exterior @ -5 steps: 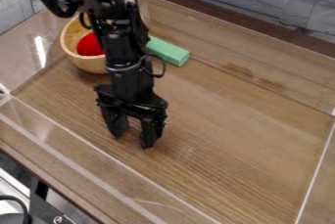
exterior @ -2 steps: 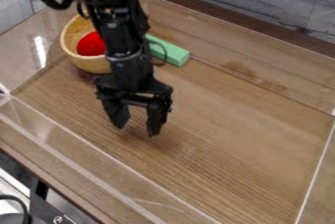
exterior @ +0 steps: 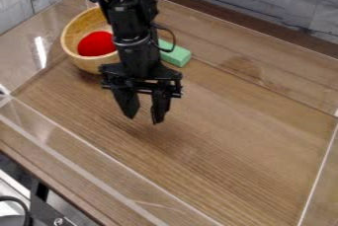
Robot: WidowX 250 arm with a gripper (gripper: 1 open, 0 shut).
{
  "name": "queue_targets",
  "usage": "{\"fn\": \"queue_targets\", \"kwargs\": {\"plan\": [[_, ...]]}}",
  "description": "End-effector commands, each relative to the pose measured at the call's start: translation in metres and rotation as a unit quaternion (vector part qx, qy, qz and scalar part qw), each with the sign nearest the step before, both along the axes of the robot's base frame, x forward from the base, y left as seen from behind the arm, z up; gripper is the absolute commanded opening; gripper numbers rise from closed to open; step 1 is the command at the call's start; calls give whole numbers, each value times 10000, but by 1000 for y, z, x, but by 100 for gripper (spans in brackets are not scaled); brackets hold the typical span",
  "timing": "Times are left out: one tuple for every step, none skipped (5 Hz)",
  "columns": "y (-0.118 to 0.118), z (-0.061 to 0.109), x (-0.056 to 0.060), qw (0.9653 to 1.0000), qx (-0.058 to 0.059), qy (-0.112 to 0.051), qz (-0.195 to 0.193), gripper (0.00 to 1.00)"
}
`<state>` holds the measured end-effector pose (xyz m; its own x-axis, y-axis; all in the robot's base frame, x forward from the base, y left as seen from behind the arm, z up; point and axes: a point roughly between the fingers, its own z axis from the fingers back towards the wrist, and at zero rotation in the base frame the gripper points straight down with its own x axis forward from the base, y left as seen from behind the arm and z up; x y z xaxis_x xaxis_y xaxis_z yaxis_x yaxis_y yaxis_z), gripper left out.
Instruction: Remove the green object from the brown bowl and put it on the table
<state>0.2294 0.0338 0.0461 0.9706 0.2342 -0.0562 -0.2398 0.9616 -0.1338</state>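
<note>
Pincer (exterior: 141,110) spread open, holding nothing, arm covering part of brown bowl (exterior: 89,35), green object (exterior: 173,54) partly hidden

Fairly bright, even light with a soft pale sheen on the tabletop (exterior: 238,131), details slightly soft

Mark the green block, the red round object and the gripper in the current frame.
Green block (exterior: 175,55): camera view, top face.
Red round object (exterior: 95,44): camera view, exposed left side.
Gripper (exterior: 144,112): camera view, between fingertips.
</note>
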Motion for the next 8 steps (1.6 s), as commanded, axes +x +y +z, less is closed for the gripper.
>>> {"fn": "queue_targets", "kwargs": {"plan": [[9, 7, 15, 9999, 76, -152, -7, 0], [6, 4, 15, 9998, 83, -97, -122, 0], [3, 1, 15, 9996, 90, -40, -250, 0], [-3, -3, 14, 9997, 93, 20, -247, 0], [-9, -7, 13, 9996, 95, 76, -240, 0], [-24, -12, 12, 9993, 106, 127, -328, 0], [-36, -18, 10, 9990, 129, 190, -379, 0], [-44, -21, 8, 9990, 140, 235, -360, 0]]}}
